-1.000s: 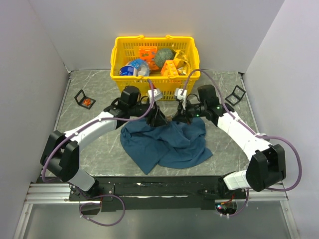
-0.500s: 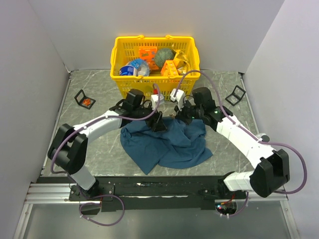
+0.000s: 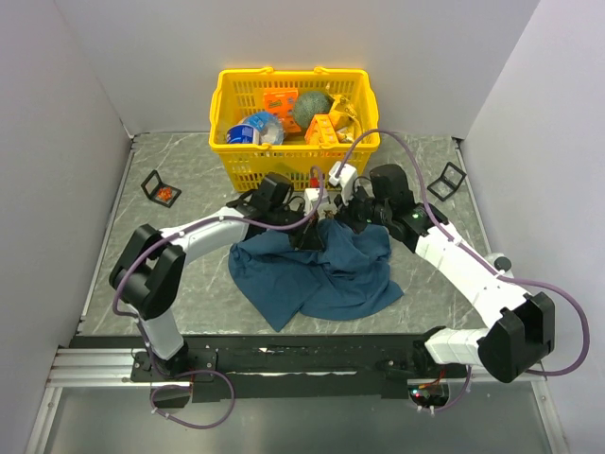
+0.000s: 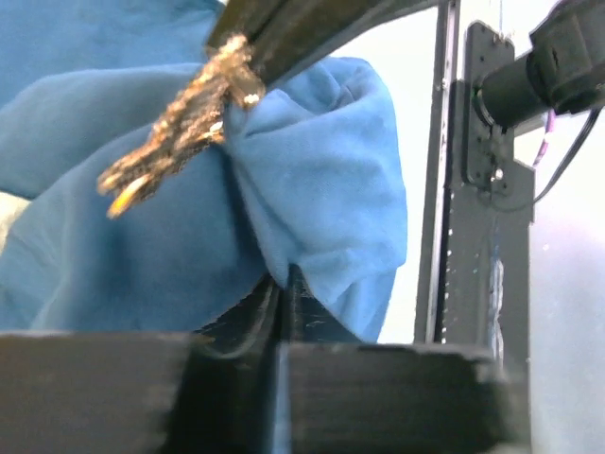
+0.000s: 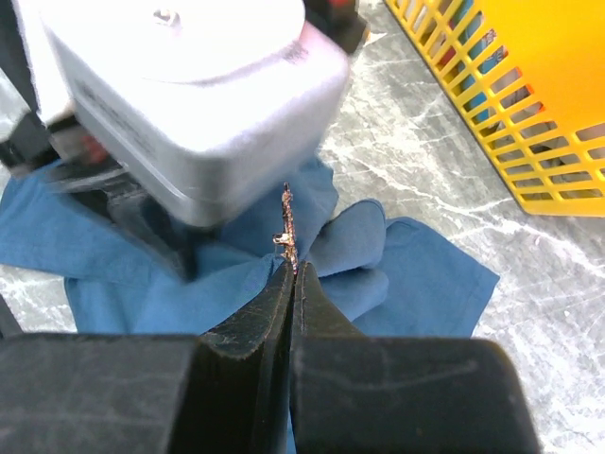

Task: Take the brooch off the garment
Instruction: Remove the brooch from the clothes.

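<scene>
You've got soft, matt blue cloth in the garment (image 3: 317, 274), creased all over. The brooch (image 4: 180, 123) glints like rough, grainy gold metal. Your right gripper (image 5: 291, 272) is matt black, the basket (image 3: 248, 161) glossy yellow plastic, the table (image 3: 180, 284) smooth, marbled grey.

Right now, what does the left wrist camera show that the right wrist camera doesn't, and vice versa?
Only the left wrist: the brooch broadside, gold and knobbly with an orange tip, and the left gripper pinching a fold of the garment. Only the right wrist: the yellow basket and the left arm's grey wrist housing; here the brooch is a thin edge. Both: the blue garment and the right gripper shut on the brooch.
</scene>
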### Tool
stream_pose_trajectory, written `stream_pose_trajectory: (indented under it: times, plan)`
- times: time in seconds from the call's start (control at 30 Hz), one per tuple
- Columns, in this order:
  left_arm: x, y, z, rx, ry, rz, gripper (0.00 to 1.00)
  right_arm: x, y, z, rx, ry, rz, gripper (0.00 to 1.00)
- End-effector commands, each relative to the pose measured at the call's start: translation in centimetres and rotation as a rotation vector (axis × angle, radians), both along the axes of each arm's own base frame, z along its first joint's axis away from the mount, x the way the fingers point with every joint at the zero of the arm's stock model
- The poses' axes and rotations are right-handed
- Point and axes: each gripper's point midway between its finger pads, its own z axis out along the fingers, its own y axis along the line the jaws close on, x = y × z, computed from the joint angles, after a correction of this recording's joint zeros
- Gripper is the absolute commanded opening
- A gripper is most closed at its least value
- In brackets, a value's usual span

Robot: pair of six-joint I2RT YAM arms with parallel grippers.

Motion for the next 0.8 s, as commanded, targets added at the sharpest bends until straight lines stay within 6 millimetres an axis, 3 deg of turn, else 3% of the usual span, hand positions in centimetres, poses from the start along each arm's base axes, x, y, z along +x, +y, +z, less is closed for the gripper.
stream_pose_trajectory:
  times: [0.0, 0.33, 0.5, 0.77]
  plan:
    - [-0.8, -1.0, 1.1, -0.034, 0.012, -0.081, 0.01, 1.0, 0.3, 3.9, 0.066, -0.120, -0.024, 0.00]
    - [-2.1, -0.4, 2.4, -0.071, -0.009, -0.098, 0.01, 2.6, -1.0, 3.9, 0.037, -0.179, -0.117, 0.00]
    - [-2.0, -0.1, 3.8, -0.076, -0.050, -0.091, 0.01, 3.8, -2.5, 3.8, -0.019, -0.236, -0.195, 0.00]
    - [0.0, 1.0, 4.3, -0.016, -0.147, 0.017, 0.01, 4.7, -5.0, 3.4, -0.170, -0.301, -0.244, 0.00]
